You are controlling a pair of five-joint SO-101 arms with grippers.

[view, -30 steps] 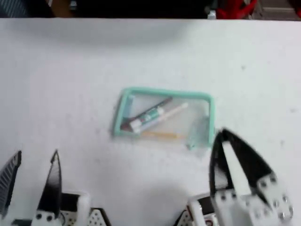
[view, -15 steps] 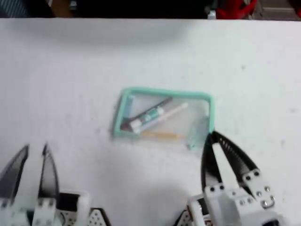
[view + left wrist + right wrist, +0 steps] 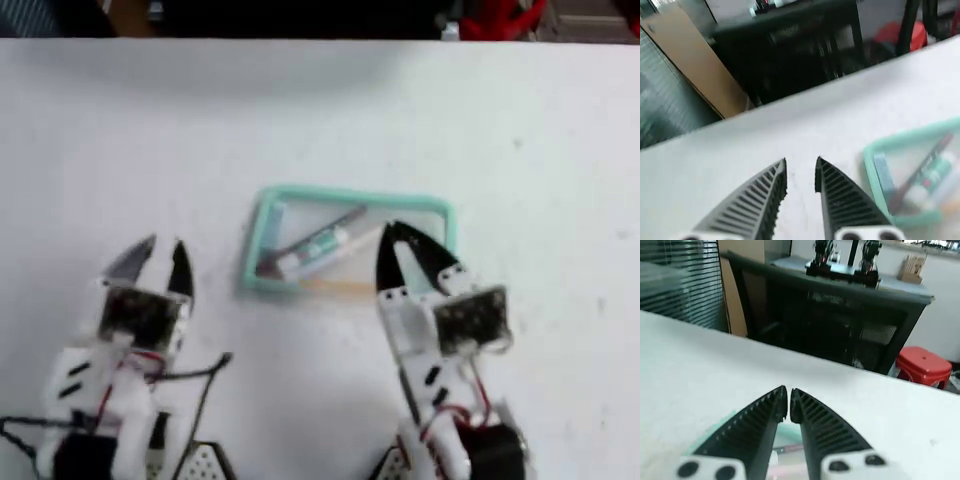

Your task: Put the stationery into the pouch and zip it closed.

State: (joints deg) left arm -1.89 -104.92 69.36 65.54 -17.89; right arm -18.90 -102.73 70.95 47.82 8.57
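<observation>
**Pens in, zip to go**

On the table (image 3: 560,150) the pouch (image 3: 350,196) lies flat, pens (image 3: 320,245) inside. Over its right end, the right gripper (image 3: 398,235), jaws almost touching; the left gripper (image 3: 165,245) beside it, narrowly parted. Pin one end, pull straight.

A white table (image 3: 300,110) spanned the scene. Beyond its far edge stood a black cabinet (image 3: 840,335) with a mesh front, with two dark devices (image 3: 845,255) on top. A red stool (image 3: 924,365) sat on the floor beside it. A brown board (image 3: 695,65) leaned at its other side, and window blinds (image 3: 675,280) hung past that.
</observation>
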